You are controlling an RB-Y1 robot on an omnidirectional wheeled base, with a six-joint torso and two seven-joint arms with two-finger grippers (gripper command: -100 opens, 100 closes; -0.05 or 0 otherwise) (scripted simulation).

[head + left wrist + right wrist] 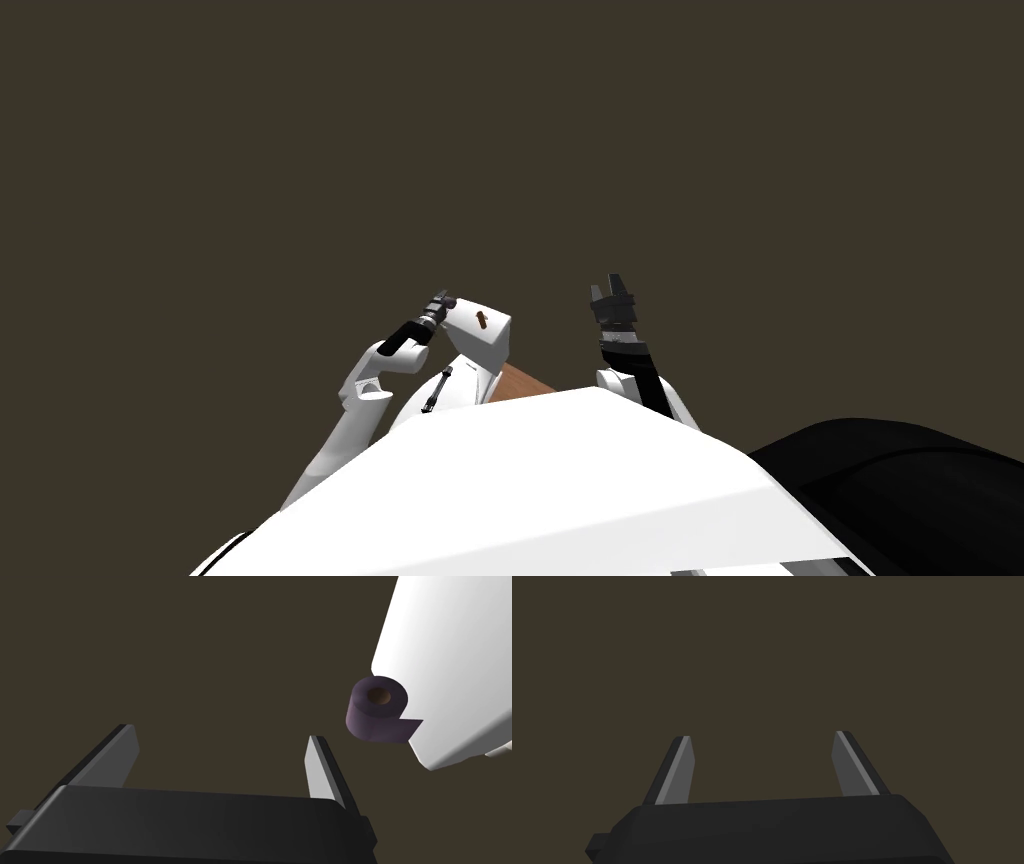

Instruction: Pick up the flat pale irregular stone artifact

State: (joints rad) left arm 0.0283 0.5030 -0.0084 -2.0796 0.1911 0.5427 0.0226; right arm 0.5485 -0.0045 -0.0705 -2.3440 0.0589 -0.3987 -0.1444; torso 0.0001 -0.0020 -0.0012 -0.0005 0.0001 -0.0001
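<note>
Right now both my claws are spread wide and empty. My left gripper [222, 738] hangs near a purple paper roll [376, 708] beside a white block [450, 666]. My right gripper [762, 737] faces a flat dark olive surface [762, 651]. Where the stone artifact lies, I cannot tell.

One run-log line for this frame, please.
left end effector: open, near purple paper roll beside white block | right end effector: open, facing flat dark surface | held: nothing
</note>
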